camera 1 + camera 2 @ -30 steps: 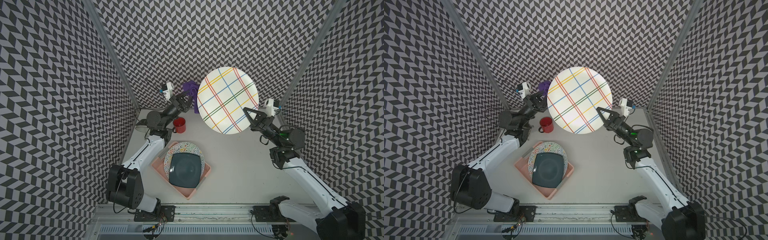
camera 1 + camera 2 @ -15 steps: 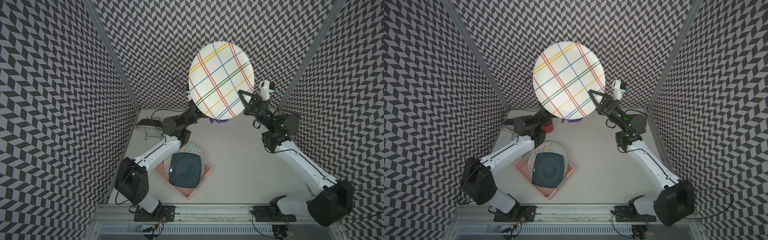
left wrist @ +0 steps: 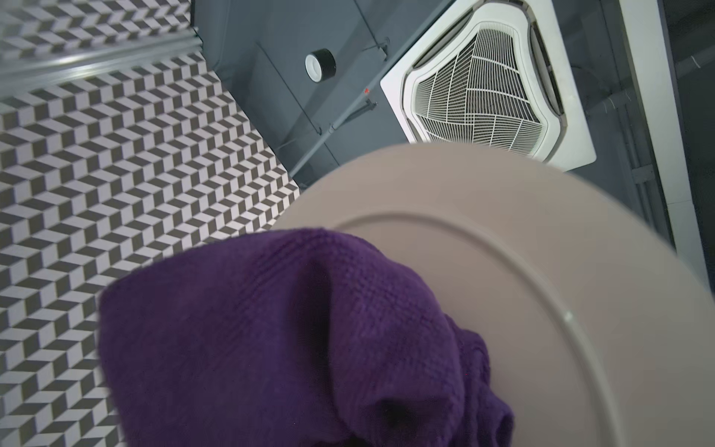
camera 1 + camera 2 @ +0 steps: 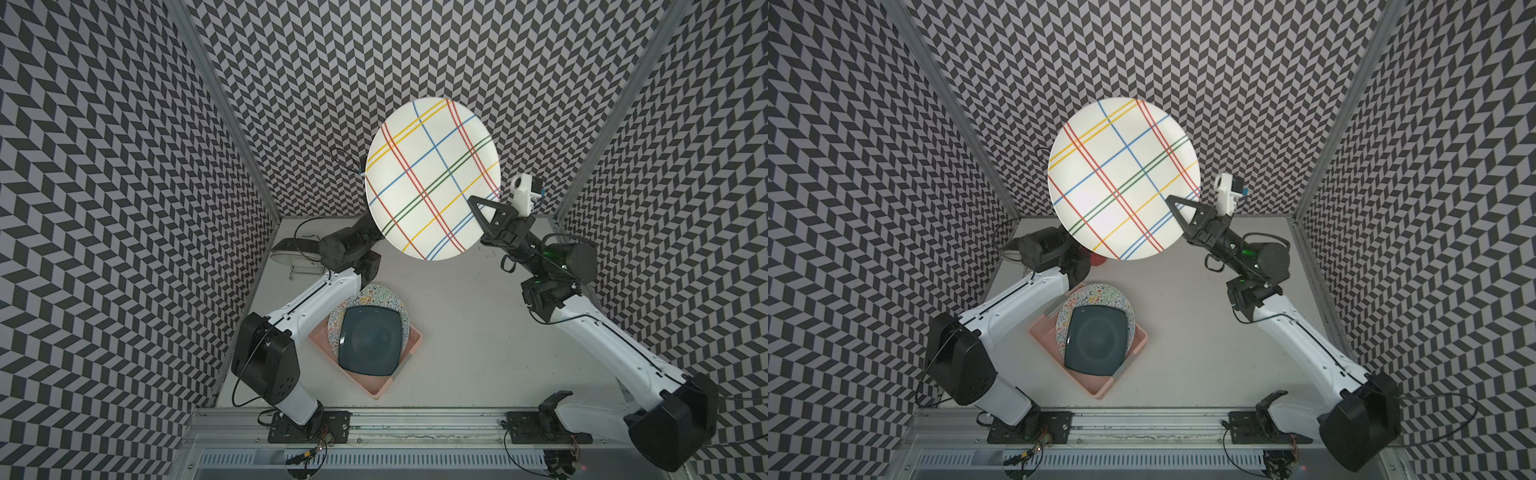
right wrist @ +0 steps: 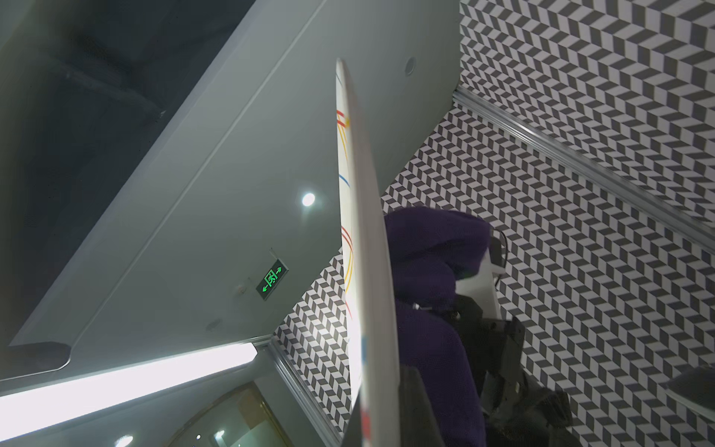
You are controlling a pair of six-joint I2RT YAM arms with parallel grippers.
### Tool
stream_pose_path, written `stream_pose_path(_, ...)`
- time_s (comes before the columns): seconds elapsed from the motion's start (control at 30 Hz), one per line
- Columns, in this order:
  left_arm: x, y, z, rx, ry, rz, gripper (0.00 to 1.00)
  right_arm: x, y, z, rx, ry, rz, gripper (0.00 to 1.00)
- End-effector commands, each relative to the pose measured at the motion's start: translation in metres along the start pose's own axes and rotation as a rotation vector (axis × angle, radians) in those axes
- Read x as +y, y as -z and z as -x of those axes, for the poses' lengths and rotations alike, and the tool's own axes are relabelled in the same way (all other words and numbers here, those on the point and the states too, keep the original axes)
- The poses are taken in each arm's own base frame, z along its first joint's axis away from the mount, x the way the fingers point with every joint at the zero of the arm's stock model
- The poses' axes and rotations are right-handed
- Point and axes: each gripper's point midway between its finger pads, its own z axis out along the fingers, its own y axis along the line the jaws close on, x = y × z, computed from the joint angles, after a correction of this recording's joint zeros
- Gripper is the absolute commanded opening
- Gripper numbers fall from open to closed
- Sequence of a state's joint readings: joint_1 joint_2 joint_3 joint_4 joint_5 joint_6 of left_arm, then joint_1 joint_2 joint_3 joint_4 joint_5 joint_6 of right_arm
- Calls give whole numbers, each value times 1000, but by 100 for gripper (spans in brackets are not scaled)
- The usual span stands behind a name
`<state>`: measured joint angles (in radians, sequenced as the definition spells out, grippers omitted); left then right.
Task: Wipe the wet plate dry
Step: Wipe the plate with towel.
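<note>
High above the table [image 4: 457,332], the right gripper [image 4: 478,208] pinches the plate [image 4: 432,174] by its edge while the left gripper, hidden behind, squeezes a purple cloth [image 3: 271,340]; hard rubbing could knock the plate loose.

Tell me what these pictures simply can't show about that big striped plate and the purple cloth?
- Left claw: hidden in both top views behind the round white plate with coloured stripes; in the left wrist view the fuzzy purple cloth covers it.
- Wetness: no droplets discernible on the plate's underside; its edge is blurred.
- Right claw: only its upper finger shows; the lower sits behind the rim.
</note>
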<state>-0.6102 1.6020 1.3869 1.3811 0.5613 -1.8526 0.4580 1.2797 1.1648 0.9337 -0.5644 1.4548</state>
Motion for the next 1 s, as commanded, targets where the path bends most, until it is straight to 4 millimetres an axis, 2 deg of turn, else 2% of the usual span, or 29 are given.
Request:
stream_pose_path(0.0, -26, -13, -38, 132, -58, -65, 0, -23, -7, 53, -141, 46, -62, 0)
stream_pose_path(0.1, -33, -4, -36, 114, -94, -40, 0, -25, 6, 85, -204, 80, -86, 0)
stream_pose_path(0.2, -41, 8, -27, 97, -162, 4, 0, -36, 31, 102, -246, 107, -167, 0)
stream_pose_path(0.27, -32, 18, -21, 102, -223, 86, 0, -43, 51, 108, -279, 119, -229, 0)
stream_pose_path(0.33, -12, 33, -13, 103, -311, 228, 0, -54, 69, 109, -306, 130, -305, 0)
stream_pose_path(0.47, 41, 58, 5, 129, -560, 627, 0, -70, 81, 95, -261, 185, -421, 0)
stream_pose_path(0.53, 72, 80, 16, 149, -649, 871, 0, -78, 82, 84, -218, 181, -452, 0)
stream_pose_path(0.6, 96, 102, 31, 155, -725, 1059, 0, -78, 79, 73, -186, 179, -444, 0)
stream_pose_path(0.77, 148, 139, 38, 287, -822, 1285, 0, -68, 60, 53, -118, 216, -402, 0)
stream_pose_path(0.83, 156, 147, 46, 298, -862, 1353, 0, -63, 52, 45, -83, 233, -383, 0)
stream_pose_path(0.9, 155, 153, 58, 280, -910, 1410, 0, -61, 44, 27, -25, 238, -360, 0)
stream_pose_path(0.93, 155, 149, 59, 290, -926, 1404, 0, -59, 41, 15, 11, 233, -341, 0)
stream_pose_path(0.97, 159, 137, 50, 345, -935, 1366, 0, -58, 39, 4, 23, 216, -334, 0)
